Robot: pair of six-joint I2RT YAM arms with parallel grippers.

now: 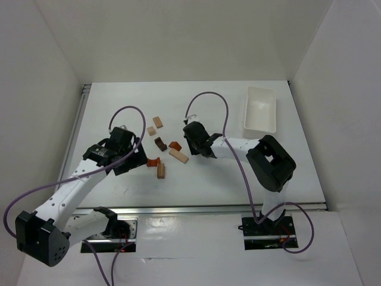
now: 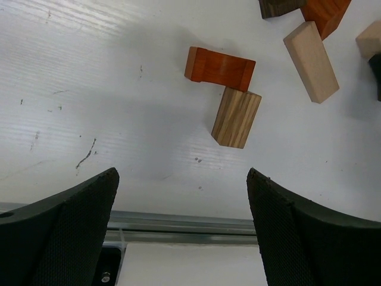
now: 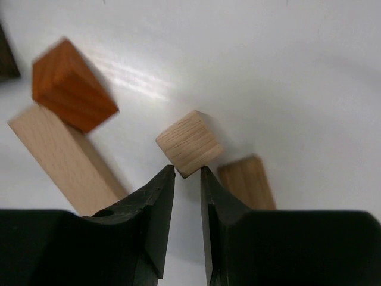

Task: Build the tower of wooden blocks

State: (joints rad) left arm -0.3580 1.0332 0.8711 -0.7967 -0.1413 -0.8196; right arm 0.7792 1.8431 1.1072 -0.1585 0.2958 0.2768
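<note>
Several small wooden pieces lie loose on the white table [image 1: 202, 179]. An orange block [image 1: 153, 161] touches a striped tan block [image 1: 161, 171]; both show in the left wrist view, orange [image 2: 220, 67] and tan [image 2: 236, 117]. A dark brown piece [image 1: 161, 143], an orange wedge [image 1: 174, 145], a light tan bar [image 1: 178, 155], a small tan cube [image 1: 151, 130] and a tan block [image 1: 158, 121] lie behind. My left gripper [image 1: 136, 159] [image 2: 181, 173] is wide open and empty, just left of the orange block. My right gripper [image 1: 189, 132] [image 3: 187, 171] is slightly open and empty, raised right of the wedge; the cube [image 3: 189, 143] shows beyond its tips.
A white plastic tray [image 1: 260, 111] stands at the back right. White walls enclose the table on three sides. A metal rail [image 1: 202, 208] runs along the near edge, also seen in the left wrist view [image 2: 178, 225].
</note>
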